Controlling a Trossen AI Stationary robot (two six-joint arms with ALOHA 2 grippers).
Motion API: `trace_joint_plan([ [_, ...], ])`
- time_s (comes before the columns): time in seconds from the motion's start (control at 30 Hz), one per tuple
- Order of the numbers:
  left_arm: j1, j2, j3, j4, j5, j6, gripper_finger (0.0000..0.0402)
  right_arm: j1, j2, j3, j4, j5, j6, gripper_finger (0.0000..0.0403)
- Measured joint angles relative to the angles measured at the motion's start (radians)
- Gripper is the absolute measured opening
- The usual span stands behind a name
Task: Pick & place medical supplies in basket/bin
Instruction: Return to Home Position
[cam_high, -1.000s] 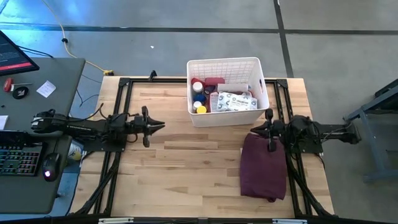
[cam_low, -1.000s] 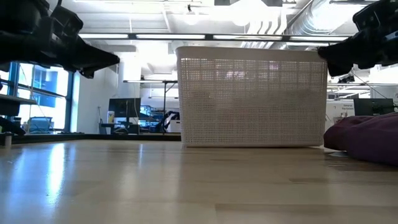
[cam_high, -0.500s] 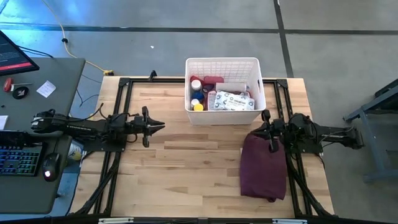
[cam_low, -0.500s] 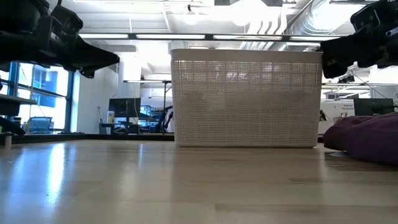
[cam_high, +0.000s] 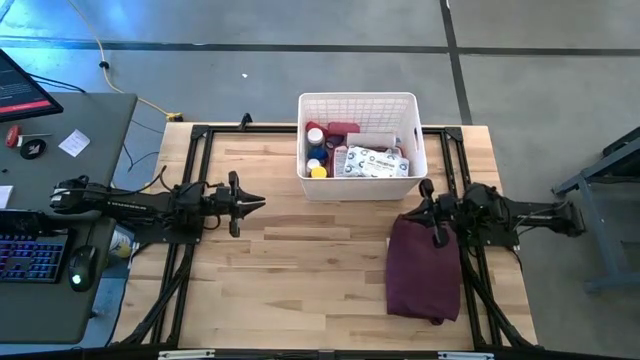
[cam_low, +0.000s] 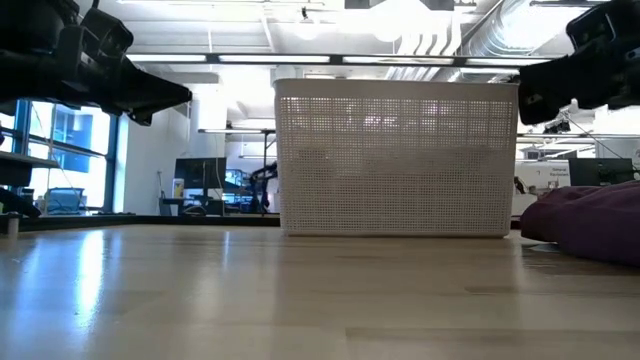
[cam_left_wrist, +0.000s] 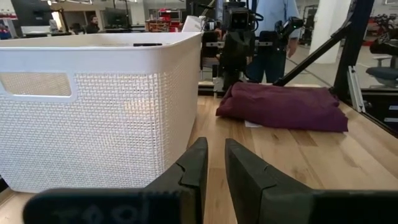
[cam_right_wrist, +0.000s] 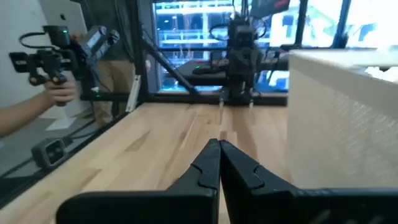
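Observation:
The white lattice basket (cam_high: 358, 104) stands on its base at the table's far middle and also shows in the low view (cam_low: 398, 160). Inside it lie the medical supplies: small bottles (cam_high: 317, 138), a red case (cam_high: 344, 129) and a grey-white packet (cam_high: 372, 162). My left gripper (cam_high: 256, 203) hovers left of the basket and points right. In its wrist view the gripper (cam_left_wrist: 215, 155) is open by a narrow gap, with the basket (cam_left_wrist: 93, 106) beside it. My right gripper (cam_high: 410, 211) hovers near the basket's near right corner, over the maroon cloth's far end. It is shut in its wrist view (cam_right_wrist: 219, 152).
A maroon cloth (cam_high: 423, 265) lies on the table's right side, near of the basket. Bare wood spans the middle and left. A desk with a keyboard (cam_high: 30, 255) stands left of the table. A person's hand holding a device (cam_right_wrist: 50, 62) shows beyond the table.
The basket has slid a little toward the table's left and far edge, then stayed still. Both arms have stayed about where they were.

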Motion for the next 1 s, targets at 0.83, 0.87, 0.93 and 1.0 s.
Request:
trace_joint_plan([
  [0.83,0.000,0.000,0.000,-0.021,0.000,0.001,0.0092,-0.002,0.007,-0.001,-0.022,0.056,-0.031,0.0000],
  [0.87,0.000,0.000,0.000,-0.030,0.000,0.001,0.0092,-0.002,0.007,-0.001,-0.024,0.055,-0.031,0.0000],
  [0.93,0.000,0.000,0.000,-0.051,0.000,0.003,0.0092,-0.002,0.008,-0.001,-0.026,0.055,-0.031,0.0000],
  [1.0,0.000,0.000,0.000,-0.070,0.000,0.003,0.0092,-0.002,0.008,-0.001,-0.025,0.056,-0.022,0.0000],
])
